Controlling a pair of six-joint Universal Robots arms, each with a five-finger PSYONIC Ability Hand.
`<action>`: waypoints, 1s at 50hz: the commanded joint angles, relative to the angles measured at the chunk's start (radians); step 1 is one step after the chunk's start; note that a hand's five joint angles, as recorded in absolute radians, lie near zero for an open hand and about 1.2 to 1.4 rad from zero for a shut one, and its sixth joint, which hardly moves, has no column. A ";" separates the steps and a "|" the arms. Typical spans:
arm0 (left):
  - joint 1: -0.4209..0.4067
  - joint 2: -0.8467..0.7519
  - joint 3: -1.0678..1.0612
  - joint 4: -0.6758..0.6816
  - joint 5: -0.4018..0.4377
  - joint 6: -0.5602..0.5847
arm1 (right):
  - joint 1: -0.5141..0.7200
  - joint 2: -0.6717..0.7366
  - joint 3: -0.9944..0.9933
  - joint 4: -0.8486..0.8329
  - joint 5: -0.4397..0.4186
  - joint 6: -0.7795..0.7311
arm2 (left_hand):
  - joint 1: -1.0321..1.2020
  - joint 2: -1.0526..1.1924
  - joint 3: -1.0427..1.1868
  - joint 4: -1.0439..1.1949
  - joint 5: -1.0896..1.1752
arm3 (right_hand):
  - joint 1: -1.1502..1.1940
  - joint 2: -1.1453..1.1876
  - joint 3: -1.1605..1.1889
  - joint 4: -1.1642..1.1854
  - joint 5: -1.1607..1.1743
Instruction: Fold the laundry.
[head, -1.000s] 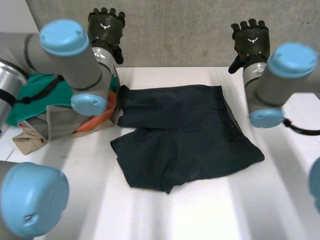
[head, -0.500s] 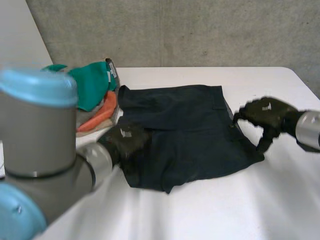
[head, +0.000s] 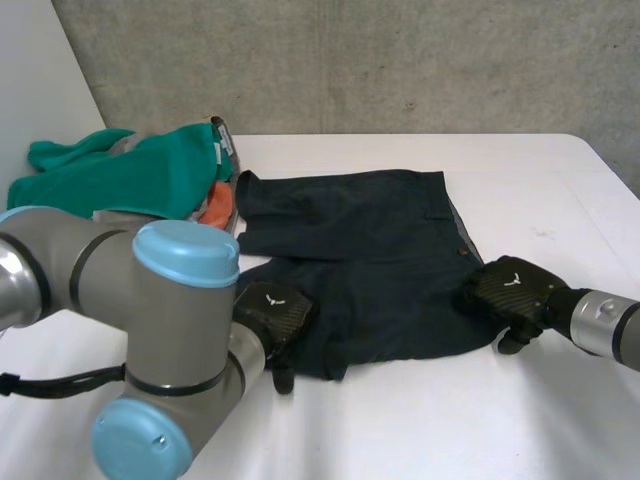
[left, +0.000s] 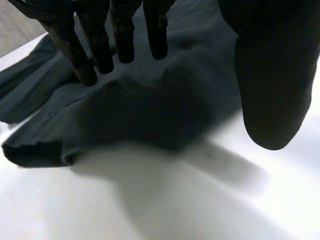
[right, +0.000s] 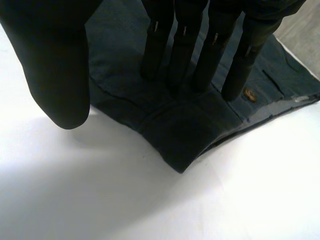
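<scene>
Head view: white counter (head: 420, 420) is carrying dark shorts (head: 370, 250) lying flat in the middle, waistband facing the right arm's side, legs facing the left arm's side. A clothes pile (head: 130, 175) in green, orange and beige is sitting at the far left of the counter, just beside the shorts' farther leg. Left arm (head: 150, 330) is reaching in from the near left, and left hand (head: 272, 308) is resting at the hem of the nearer leg. Right hand (head: 512, 290) is sitting on the near corner of the waistband.

Left wrist view: fingers (left: 122, 35) are pointing straight at the leg cloth, tips at or just off it, can't tell which. Thumb (left: 272, 85) is hanging apart over bare counter, so this hand is released, gripping nothing.

Right wrist view: straight fingers (right: 182, 50) are pressing their tips onto the shorts beside a small brass button (right: 250, 95). Thumb (right: 55, 75) is hovering clear over the counter, so this hand is released too, nothing pinched
</scene>
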 joint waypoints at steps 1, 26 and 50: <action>-0.002 -0.076 0.103 -0.010 -0.040 0.032 | 0.026 0.005 0.016 -0.135 0.005 0.095 | -0.028 -0.012 -0.012 -0.004 0.000 | 0.059 0.062 0.076 0.074 0.091; -0.074 0.024 0.077 -0.037 -0.043 0.183 | -0.009 -0.146 0.098 -0.130 0.115 0.075 | 1.076 1.092 1.092 1.099 1.104 | 0.737 0.741 0.754 0.753 0.770; 0.038 0.024 0.129 -0.199 0.056 0.344 | 0.109 -0.289 0.012 0.334 0.188 -0.048 | 1.076 1.092 1.092 1.099 1.104 | 0.737 0.741 0.754 0.753 0.770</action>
